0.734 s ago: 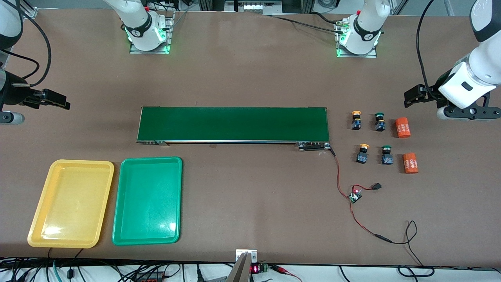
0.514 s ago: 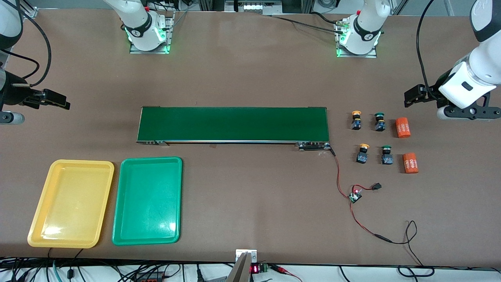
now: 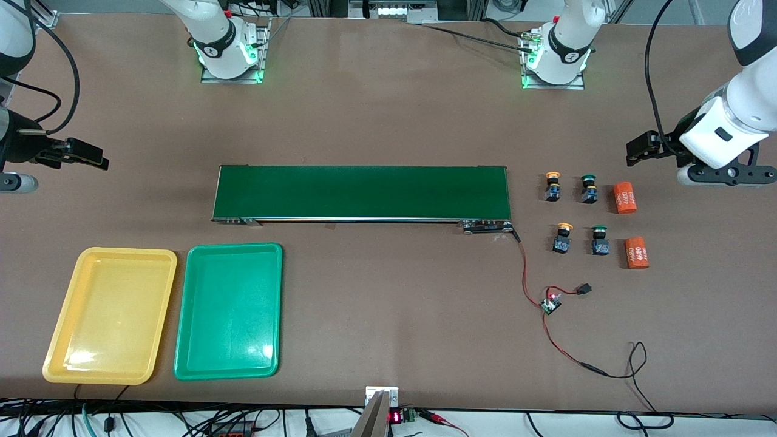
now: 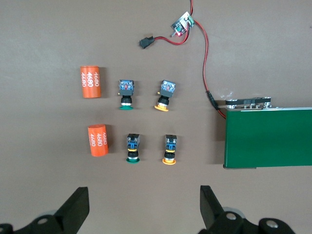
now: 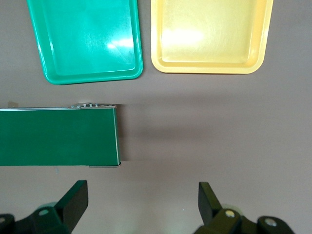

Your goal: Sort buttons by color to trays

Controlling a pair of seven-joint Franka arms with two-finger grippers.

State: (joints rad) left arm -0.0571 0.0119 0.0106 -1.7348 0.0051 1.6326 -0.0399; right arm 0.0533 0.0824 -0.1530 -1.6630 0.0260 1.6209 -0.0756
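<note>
Front view: four buttons (image 3: 573,212) on table near conveyor belt (image 3: 362,192), toward left arm's end; yellow tray (image 3: 110,315) and green tray (image 3: 229,311) toward right arm's end. Left gripper (image 4: 141,207), right gripper (image 5: 141,202) high above table, jaws apart, empty.

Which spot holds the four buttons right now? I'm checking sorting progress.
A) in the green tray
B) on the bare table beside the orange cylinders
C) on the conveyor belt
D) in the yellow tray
B: the four buttons stand on the table beside the orange cylinders; the yellow tray and green tray hold none.
</note>
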